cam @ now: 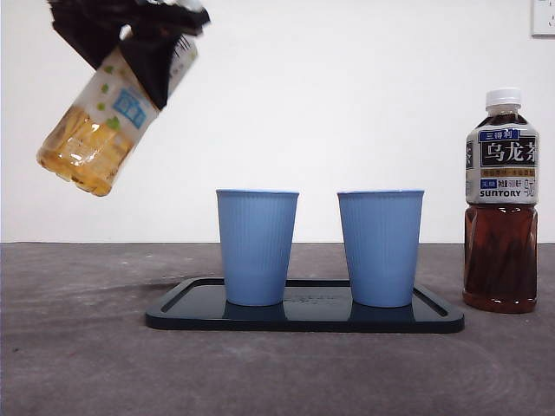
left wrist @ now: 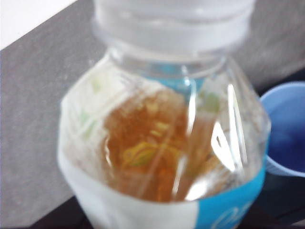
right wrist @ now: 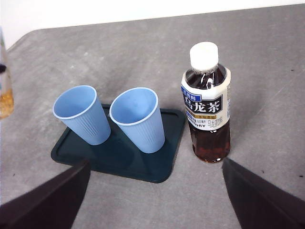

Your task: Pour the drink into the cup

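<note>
High above the table point(cam: 87, 347) and well left of the tray point(cam: 303, 316), the left gripper point(cam: 143, 39) is clamped around the upper part of a tilted bottle point(cam: 108, 121) of pale yellow drink. The bottle's base points down and away from the tray; its white label carries a blue patch and green marks, but the writing is too blurred to read. On the dark tray two empty blue ribbed cups stand upright side by side, apart: the left cup point(cam: 257, 247) and the right cup point(cam: 380, 247). Just right of the tray, on the table, a capped bottle of dark tea point(cam: 501, 199) stands upright, its label reading "SUNTORY" under large Chinese characters. The right gripper point(right wrist: 155, 200) hangs away from the tray, its jaws spread wide and holding nothing.
</note>
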Tool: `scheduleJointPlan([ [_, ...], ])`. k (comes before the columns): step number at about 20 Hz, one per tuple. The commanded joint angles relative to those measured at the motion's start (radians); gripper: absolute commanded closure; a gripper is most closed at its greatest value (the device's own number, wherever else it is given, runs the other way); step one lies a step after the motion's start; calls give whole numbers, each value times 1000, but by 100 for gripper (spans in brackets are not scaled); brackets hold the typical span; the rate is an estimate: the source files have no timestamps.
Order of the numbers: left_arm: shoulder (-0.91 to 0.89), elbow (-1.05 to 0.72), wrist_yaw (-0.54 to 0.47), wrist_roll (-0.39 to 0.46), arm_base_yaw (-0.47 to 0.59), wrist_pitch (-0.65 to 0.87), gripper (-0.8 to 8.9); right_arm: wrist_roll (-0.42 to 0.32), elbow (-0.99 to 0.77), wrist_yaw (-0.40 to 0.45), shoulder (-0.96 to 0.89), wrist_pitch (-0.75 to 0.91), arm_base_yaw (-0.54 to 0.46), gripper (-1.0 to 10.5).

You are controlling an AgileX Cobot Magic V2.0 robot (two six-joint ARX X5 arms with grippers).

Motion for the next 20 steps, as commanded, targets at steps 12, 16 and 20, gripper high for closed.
scheduleJointPlan([
  [12, -116, -514, 155, -134, 155, 799, 704, -11, 14, 6, 3, -7, 4, 504],
  [16, -114, -537, 156, -154, 154, 846, 704, -11, 14, 6, 3, -48, 3, 504],
  [20, -112, -583, 155, -177, 154, 901, 704, -11, 14, 6, 3, -62, 4, 504],
])
